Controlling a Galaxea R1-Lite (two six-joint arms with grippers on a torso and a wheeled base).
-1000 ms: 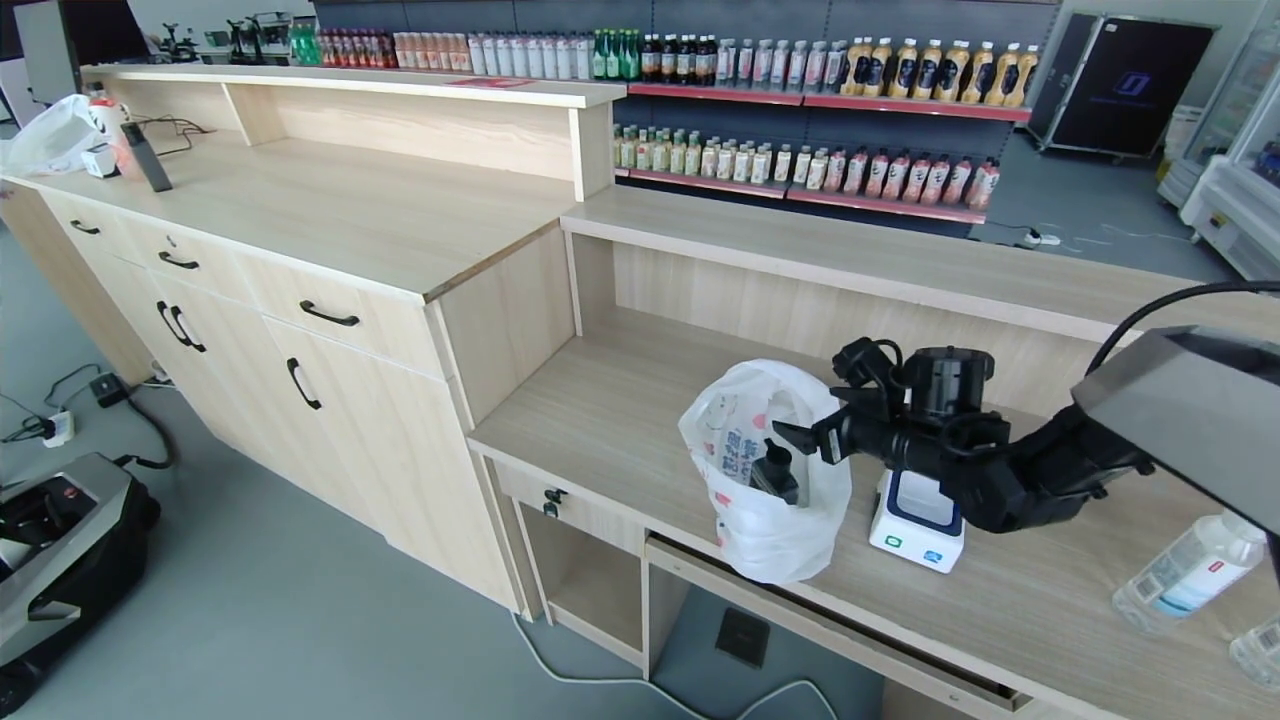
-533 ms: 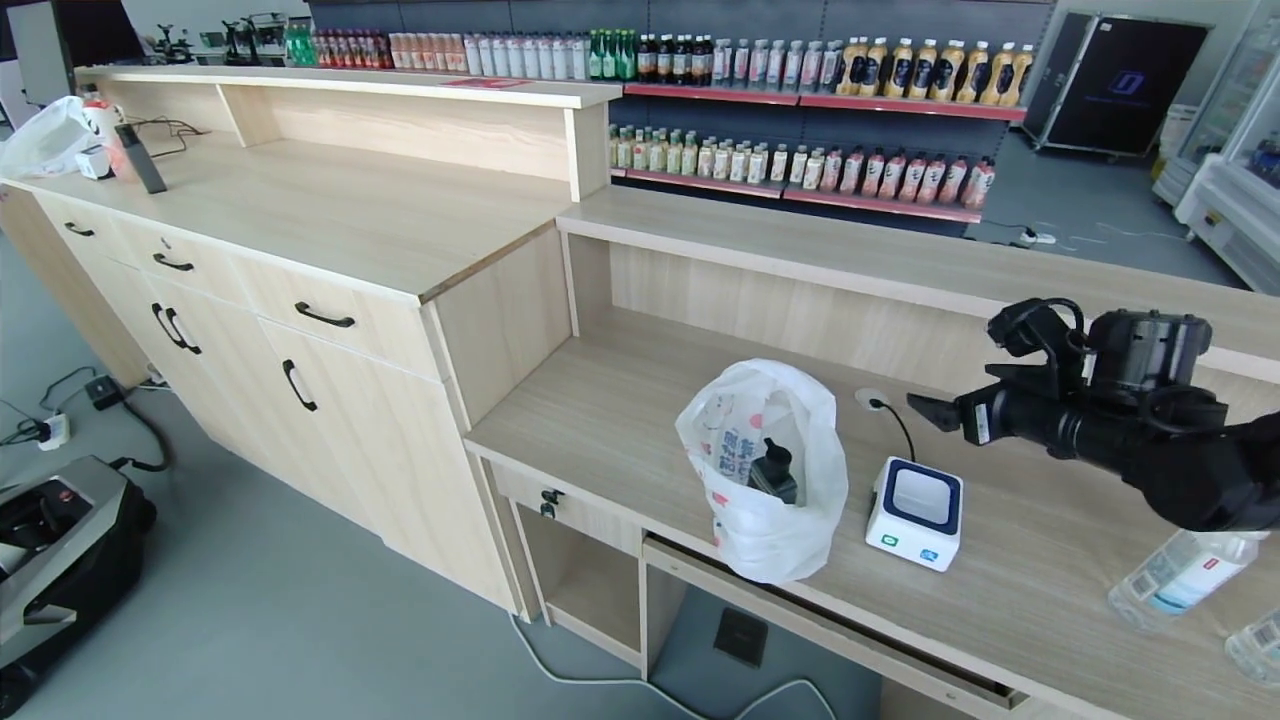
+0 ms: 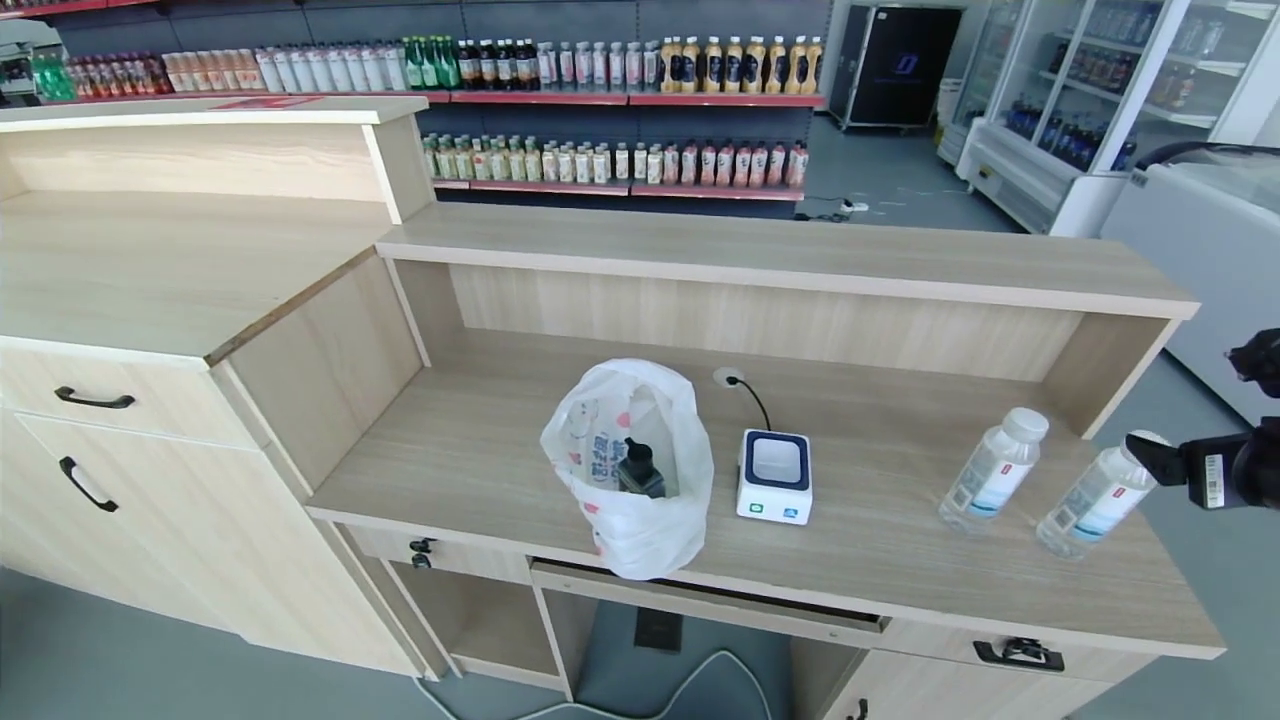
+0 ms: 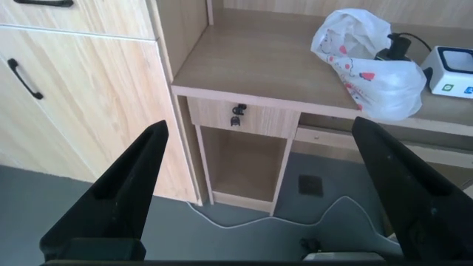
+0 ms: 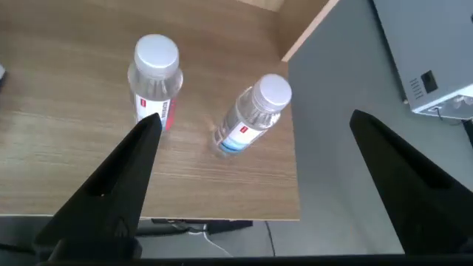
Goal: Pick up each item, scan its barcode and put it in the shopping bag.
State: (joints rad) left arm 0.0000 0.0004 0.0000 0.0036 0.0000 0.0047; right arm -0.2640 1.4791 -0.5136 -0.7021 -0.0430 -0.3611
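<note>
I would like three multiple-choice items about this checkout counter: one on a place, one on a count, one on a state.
1. Where does the barcode scanner stand?
A. on the top ledge
B. between the shopping bag and the water bottles
C. inside the bag

2. How many water bottles stand on the counter?
A. one
B. two
C. four

3. How is the right end effector?
A. open, empty
B. shut on a bottle
C. shut on the bag

Answers: 1 B, it sits between them; 2 B, two white-capped bottles stand there; 3 A, its fingers are spread wide, gripping nothing.
</note>
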